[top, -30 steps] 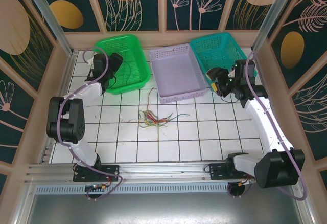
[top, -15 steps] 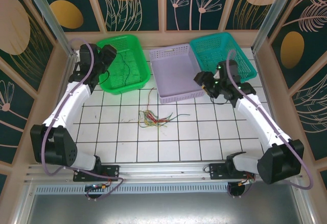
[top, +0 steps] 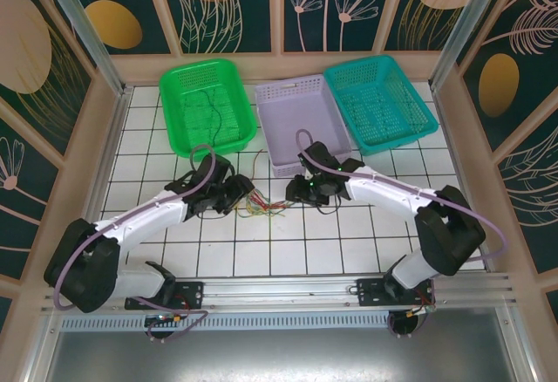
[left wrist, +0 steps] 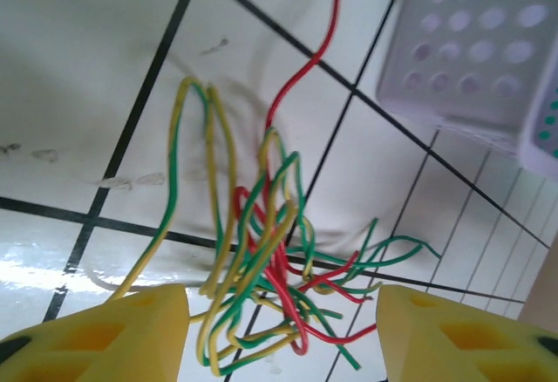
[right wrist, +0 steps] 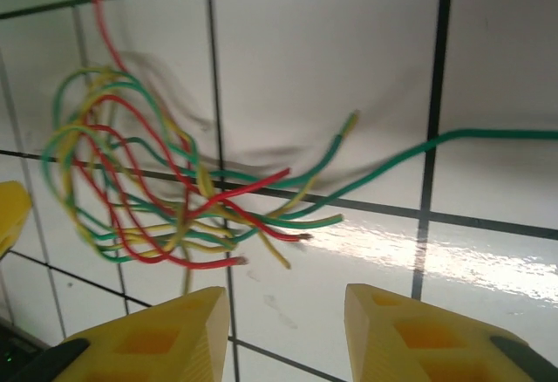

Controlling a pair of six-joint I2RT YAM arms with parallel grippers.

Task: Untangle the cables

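The cables (top: 266,206) lie in one tangle of green, red and yellow wires on the white tiled table, just in front of the lilac basket. My left gripper (top: 241,195) is low at the tangle's left side and open. In the left wrist view the tangle (left wrist: 270,260) reaches down between its yellow fingers (left wrist: 113,334), apart from both. My right gripper (top: 298,192) is at the tangle's right side, also open. In the right wrist view its fingertips (right wrist: 148,338) stand over bare tile, with the cables (right wrist: 157,199) just beyond them. One green wire (right wrist: 488,135) trails off to the right.
Three baskets stand along the back: a green one (top: 177,129) holding thin dark wires, a lilac one (top: 301,167) in the middle, close behind the tangle, and a teal one (top: 418,120). Open tiles stretch in front of the tangle.
Both arms have swung down from the back baskets to the tangle at the table's middle. Both pairs of jaws stand narrower than before.
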